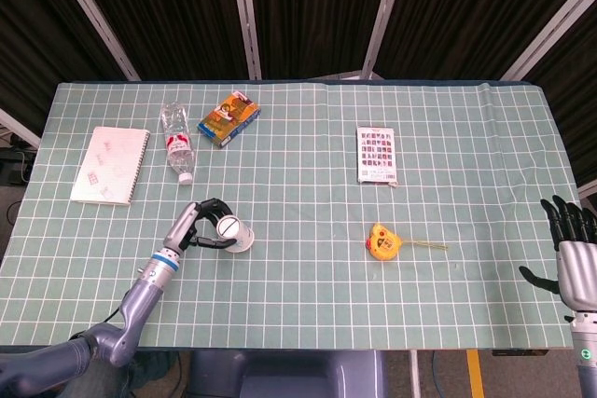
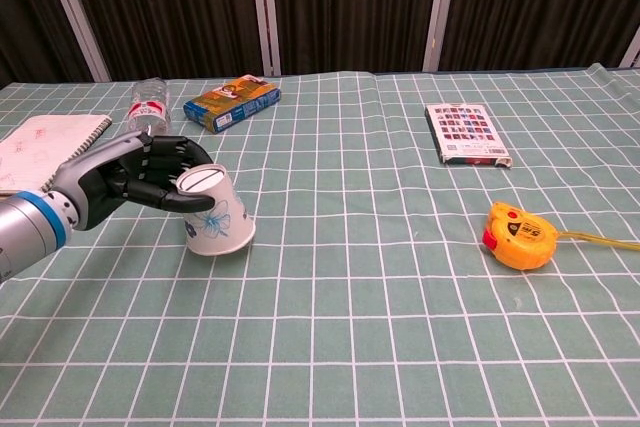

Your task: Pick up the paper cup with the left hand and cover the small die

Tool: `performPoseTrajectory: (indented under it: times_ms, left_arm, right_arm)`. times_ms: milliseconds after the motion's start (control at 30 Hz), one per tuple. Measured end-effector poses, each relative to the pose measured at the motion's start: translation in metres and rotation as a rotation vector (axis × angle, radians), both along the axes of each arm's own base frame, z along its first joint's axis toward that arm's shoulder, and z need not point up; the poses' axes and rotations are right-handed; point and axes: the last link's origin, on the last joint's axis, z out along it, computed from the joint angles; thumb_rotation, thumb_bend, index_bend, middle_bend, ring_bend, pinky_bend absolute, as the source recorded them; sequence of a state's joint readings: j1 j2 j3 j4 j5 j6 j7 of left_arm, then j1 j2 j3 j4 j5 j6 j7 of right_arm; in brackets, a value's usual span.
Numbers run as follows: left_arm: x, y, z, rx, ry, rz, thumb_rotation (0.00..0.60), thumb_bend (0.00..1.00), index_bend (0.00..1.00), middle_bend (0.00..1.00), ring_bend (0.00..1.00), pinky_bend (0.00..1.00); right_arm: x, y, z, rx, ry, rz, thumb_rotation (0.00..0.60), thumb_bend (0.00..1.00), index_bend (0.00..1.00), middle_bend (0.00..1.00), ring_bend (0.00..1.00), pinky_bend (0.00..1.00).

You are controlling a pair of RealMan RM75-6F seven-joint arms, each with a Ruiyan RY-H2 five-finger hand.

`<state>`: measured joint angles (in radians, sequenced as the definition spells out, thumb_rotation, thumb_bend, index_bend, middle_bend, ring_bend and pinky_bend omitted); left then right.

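The white paper cup (image 2: 214, 217) with a blue flower print stands upside down on the table, tilted slightly, at the left. My left hand (image 2: 140, 179) grips its upper end, fingers wrapped around it. In the head view the cup (image 1: 233, 234) and left hand (image 1: 198, 226) show at the lower left. The small die is hidden from both views. My right hand (image 1: 572, 250) hangs off the table's right edge, fingers spread, holding nothing.
A notebook (image 1: 110, 165), a lying water bottle (image 1: 177, 143) and a snack box (image 1: 229, 117) sit at the back left. A card pack (image 1: 376, 155) lies at the back right, and a yellow tape measure (image 1: 382, 241) sits right of centre.
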<state>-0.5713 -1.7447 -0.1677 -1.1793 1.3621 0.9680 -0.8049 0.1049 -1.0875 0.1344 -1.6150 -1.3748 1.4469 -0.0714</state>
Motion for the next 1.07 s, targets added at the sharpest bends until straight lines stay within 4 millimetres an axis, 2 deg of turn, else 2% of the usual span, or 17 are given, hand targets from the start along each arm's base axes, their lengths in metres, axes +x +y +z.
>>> performPoseTrajectory:
  times_ms: [33,100,167,200,367,467,667,767,900,1067]
  left_arm:
    - [-0.001,0.000,-0.001,-0.003,0.005,-0.002,0.600,0.00,0.38,0.35,0.30,0.26]
    - [-0.003,-0.001,-0.001,-0.007,0.020,-0.014,0.600,0.00,0.16,0.14,0.09,0.06]
    - [-0.003,-0.003,-0.001,-0.016,0.032,-0.034,0.600,0.00,0.02,0.01,0.00,0.00]
    - [-0.003,-0.003,0.001,-0.020,0.038,-0.048,0.600,0.00,0.00,0.00,0.00,0.00]
    - [-0.003,-0.006,0.017,-0.002,0.044,-0.098,0.600,0.00,0.00,0.00,0.00,0.00]
    - [-0.004,-0.008,0.036,0.052,0.057,-0.131,0.600,0.00,0.00,0.00,0.00,0.00]
    - [-0.019,-0.018,0.075,0.242,0.248,-0.189,0.600,0.00,0.00,0.00,0.00,0.00]
    - [-0.033,-0.033,0.100,0.356,0.402,-0.183,0.600,0.00,0.00,0.00,0.00,0.00]
    - [-0.052,-0.064,0.139,0.485,0.624,-0.128,0.600,0.00,0.00,0.00,0.00,0.00]
    - [-0.070,-0.102,0.179,0.562,0.823,-0.028,0.600,0.00,0.00,0.00,0.00,0.00]
  right_arm:
    - [0.000,0.000,0.000,0.000,0.001,0.000,0.600,0.00,0.00,0.00,0.00,0.00]
    - [0.000,0.000,0.000,0.001,0.003,0.000,0.600,0.00,0.00,0.00,0.00,0.00]
    - [0.000,0.000,-0.001,0.004,0.004,0.000,0.600,0.00,0.00,0.00,0.00,0.00]
    - [0.001,0.000,-0.001,0.006,0.004,0.000,0.600,0.00,0.00,0.00,0.00,0.00]
    - [0.002,0.001,-0.001,0.007,0.002,0.008,0.600,0.00,0.00,0.00,0.00,0.00]
    - [0.004,0.002,-0.001,0.009,0.002,0.016,0.600,0.00,0.00,0.00,0.00,0.00]
    - [0.007,0.004,0.000,0.011,-0.001,0.037,0.600,0.00,0.00,0.00,0.00,0.00]
    - [0.008,0.006,0.002,0.005,-0.011,0.049,0.600,0.00,0.00,0.00,0.00,0.00]
    - [0.011,0.007,0.003,0.002,-0.017,0.059,0.600,0.00,0.00,0.00,0.00,0.00]
    - [0.012,0.010,0.006,-0.004,-0.027,0.068,0.600,0.00,0.00,0.00,0.00,0.00]
